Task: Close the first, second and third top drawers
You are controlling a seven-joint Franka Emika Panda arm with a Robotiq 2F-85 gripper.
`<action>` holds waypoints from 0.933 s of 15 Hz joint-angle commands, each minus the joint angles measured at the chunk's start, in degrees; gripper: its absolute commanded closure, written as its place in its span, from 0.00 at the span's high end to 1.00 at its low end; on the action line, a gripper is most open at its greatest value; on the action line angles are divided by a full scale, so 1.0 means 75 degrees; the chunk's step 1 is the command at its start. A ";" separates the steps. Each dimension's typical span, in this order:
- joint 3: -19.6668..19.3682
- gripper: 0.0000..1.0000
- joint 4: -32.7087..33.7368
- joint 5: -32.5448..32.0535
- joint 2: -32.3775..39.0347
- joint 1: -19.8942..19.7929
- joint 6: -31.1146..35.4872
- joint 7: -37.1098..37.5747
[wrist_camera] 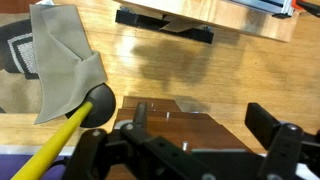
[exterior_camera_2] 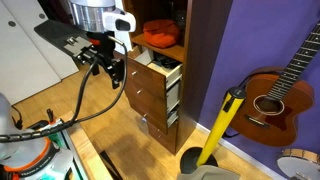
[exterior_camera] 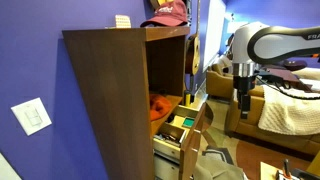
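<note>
Exterior views, cabinet: a tall dark brown cabinet (exterior_camera: 105,100) stands against the purple wall (exterior_camera: 30,60). Its open shelf holds an orange thing (exterior_camera_2: 160,33), which is no part of the job.
Arm: the white arm (exterior_camera: 268,42) comes in from the room side, facing the drawer fronts. Judged: it is placed so that a push runs straight along the drawers' travel.
Drawers, place: three drawers (exterior_camera_2: 158,82) are stacked just under the open shelf on the cabinet's front. In an exterior view (exterior_camera: 180,132) they jut out past the cabinet's edge.
Drawers, look: the fronts are dark brown and match the cabinet, and paler sides and insides show where they stand out. All three appear pulled out and none is flush. I cannot tell how far each one is out.
Gripper, place: the gripper (exterior_camera_2: 100,58) hangs in front of the drawers at about the top drawer's height, apart from them. No contact is seen.
Gripper, state: in the wrist view the fingers (wrist_camera: 135,122) are spread wide with nothing between them. Judged: no grasp is needed, since a flat push on each front should do.
Floor items: a yellow post on a round black base and a grey cloth (wrist_camera: 58,60) sit by the cabinet's foot. A guitar (exterior_camera_2: 275,95) hangs on the wall, well apart.
Progress: judged not begun, with all three drawers left to close.
Risk: judged that a push off-centre could skew a drawer and jam it.
</note>
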 commanded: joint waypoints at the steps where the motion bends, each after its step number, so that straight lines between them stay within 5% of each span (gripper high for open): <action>1: 0.0043 1.00 0.0014 0.0024 0.0014 -0.0052 -0.0012 -0.0023; 7: 0.0043 1.00 0.0014 0.0024 0.0014 -0.0052 -0.0012 -0.0023; 14: 0.0216 1.00 -0.0707 0.0537 -0.0055 0.0030 0.2603 0.0406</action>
